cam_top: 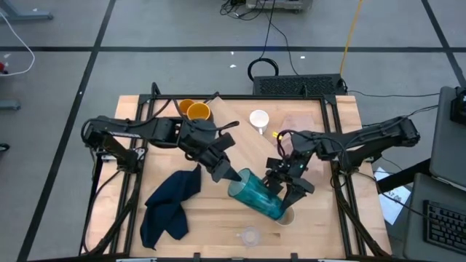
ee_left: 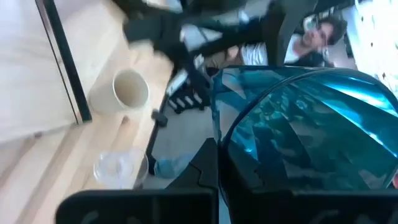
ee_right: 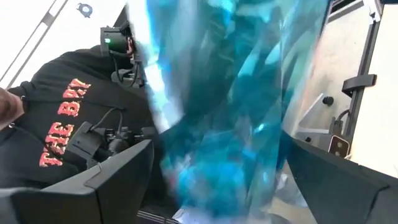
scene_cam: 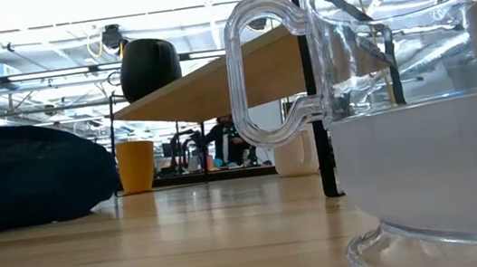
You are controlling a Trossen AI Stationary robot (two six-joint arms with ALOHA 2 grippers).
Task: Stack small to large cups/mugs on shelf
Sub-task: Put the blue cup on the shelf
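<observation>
From above, both arms meet over the middle of the counter (cam_top: 320,218) around the teal tumbler (cam_top: 258,195), which lies tilted with its mouth toward the left arm. The left end effector (cam_top: 234,177) has its fingers pressed together on the tumbler's rim. The right end effector (cam_top: 286,191) stands spread wide, one finger on each side of the tumbler's lower body; whether the fingers touch it I cannot tell. A beige cup (cam_top: 285,217) peeks out just beyond the tumbler's base.

The left wrist view shows what the top view hides: the tumbler's open mouth (ee_left: 305,134) up close, with the beige cup (ee_left: 130,88) and a small clear cup (ee_left: 117,167) on the wood past it. The right wrist view is nearly filled by the tumbler's teal wall (ee_right: 230,106) between two dark fingers (ee_right: 112,180), with a person in a black lettered sweatshirt (ee_right: 56,124) behind.

The level view gives none of the grip: a clear glass mug (scene_cam: 417,102) sits right at the lens and blocks that side. Behind it runs the shelf (scene_cam: 214,82), with a dark mug (scene_cam: 150,67) on top and an orange cup (scene_cam: 136,164) beneath.

From overhead, an orange cup (cam_top: 198,111) and a white mug (cam_top: 259,119) stand at the far side, a dark blue cloth (cam_top: 171,204) lies crumpled beside the left arm, and the small clear cup (cam_top: 250,236) sits near the front edge.
</observation>
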